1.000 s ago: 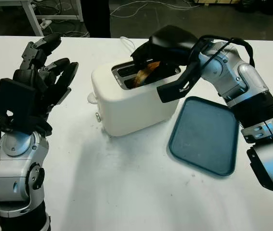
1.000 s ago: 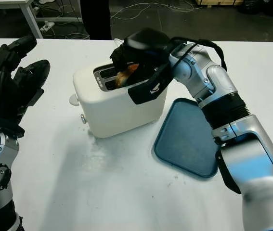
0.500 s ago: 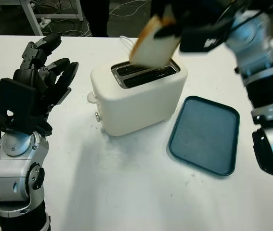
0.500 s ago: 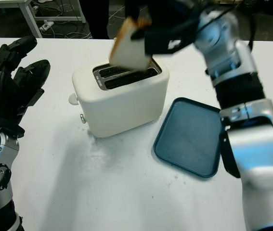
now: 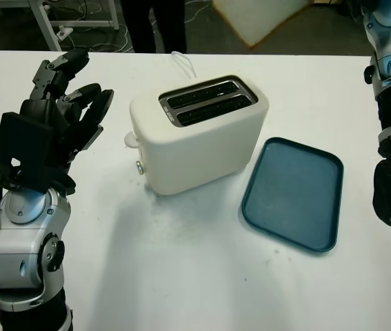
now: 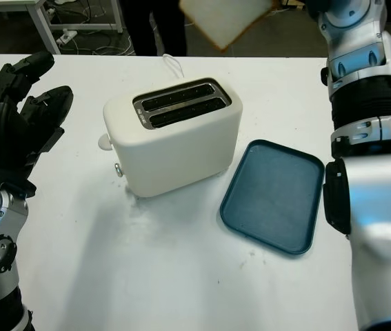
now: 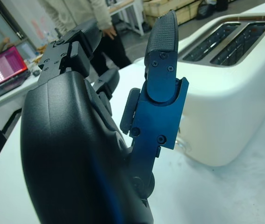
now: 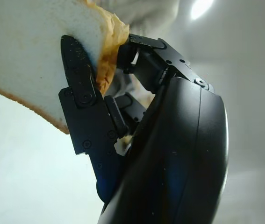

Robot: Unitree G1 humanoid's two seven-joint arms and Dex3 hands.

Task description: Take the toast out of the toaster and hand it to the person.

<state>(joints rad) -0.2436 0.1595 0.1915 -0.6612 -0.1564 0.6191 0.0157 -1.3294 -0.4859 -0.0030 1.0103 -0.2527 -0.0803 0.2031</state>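
Toast [image 6: 226, 21] is way up at the top edge of the head cam frame, center-right, so it's well above the desk [image 5: 181, 276] and clear of the toaster [image 5: 198, 134]. In the right wrist view you can see your right hand [image 8: 123, 107] clamped on it: one of the fingers [image 8: 78, 93] lies across the white face of the slice, others press from the crust side, so it's pinched btwn them. Slice is tilted, crust edge showing brown.

Your right arm [image 6: 361, 62] runs up the right side of the frame, w/ the hand itself cut off by the top edge in the head views.

Toaster sits mid-frame, a bit upper left of center, cream colored, both slots on top dark, nothing sticking out of them. Its white cord [image 5: 185, 63] trails off behind it toward the far desk edge. Teal tray [image 5: 293, 193] lies flat on the desk just to the right of the toaster, near it but not touching as far as you can tell.

Your left hand [image 5: 61, 117] is at the left side of the frame, held up over the desk, open, holding nothing. In the left wrist view it's near the toaster's side, not touching.

A person [image 5: 155, 24] stands at the far side of the desk, top center of frame, legs visible.
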